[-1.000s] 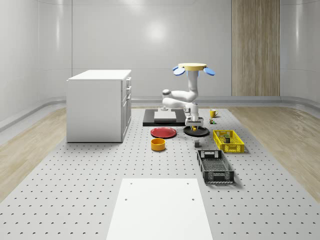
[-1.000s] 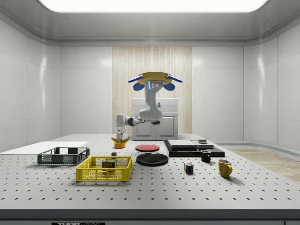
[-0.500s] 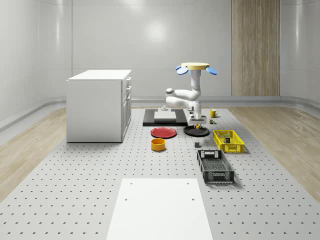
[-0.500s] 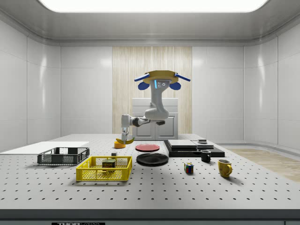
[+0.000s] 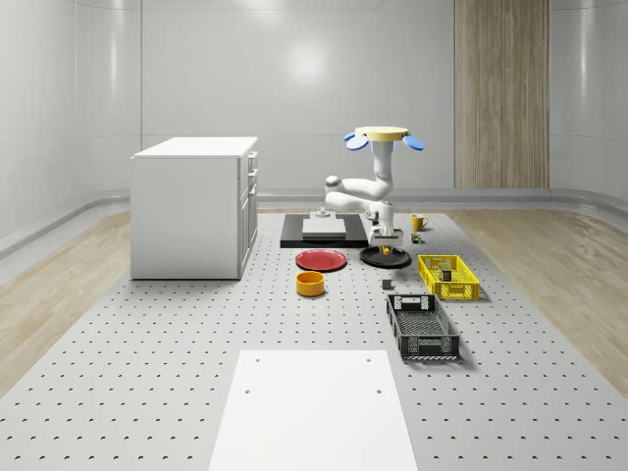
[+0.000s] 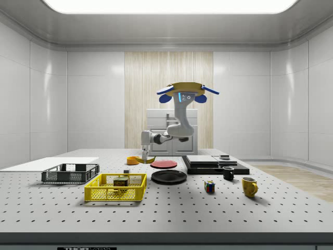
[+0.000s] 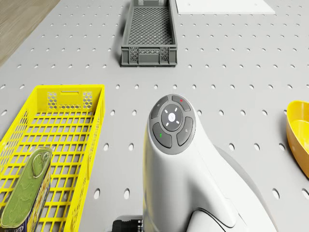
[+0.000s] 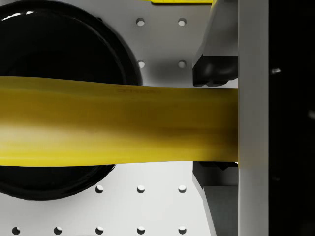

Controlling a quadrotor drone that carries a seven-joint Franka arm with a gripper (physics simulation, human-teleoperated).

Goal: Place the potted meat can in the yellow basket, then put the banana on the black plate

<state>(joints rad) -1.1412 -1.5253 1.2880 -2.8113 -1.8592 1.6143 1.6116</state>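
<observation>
Drone [image 5: 383, 134] hovers above the far part of the perforated table [image 5: 196, 373], roughly over the black plate [image 5: 373, 259], arm [image 5: 365, 189] bent down from it. Gripper [image 5: 385, 235] hangs well above the table, short of the plate, fingers [image 8: 215, 64] clamped on the banana [image 8: 113, 125], one on each side of the fruit. Wrist view: banana held crosswise, plate [image 8: 59, 44] dark beneath it, table holes beside. Side view: gripper [image 6: 145, 154] with banana [image 6: 148, 160] well above the table, only seeming to be by the orange bowl [image 6: 133, 160] and red plate [image 6: 163, 164]; black plate [image 6: 168, 176] nearer the camera. Banana isn't touching the plate.

Potted meat can [image 7: 26, 188] lies in the yellow basket [image 7: 72, 92], seen from the drone camera, also in the side view [image 6: 120, 182] inside the basket [image 6: 93, 194]. Basket [image 5: 448, 277] sits toward the whole-scene view's right of the black plate. Dark grey crate [image 5: 421, 326] nearer the camera, apart from the basket.

Other items: white cabinet [image 5: 194, 206] at the whole-scene view's left, yellow mug [image 6: 249, 186], black mug [image 6: 228, 173], and colour cube [image 6: 209, 187] toward the side view's right, black slab [image 6: 216, 166] with a small stack on it behind the plates. White sheet [image 5: 312, 412] lies at the table's near end.
</observation>
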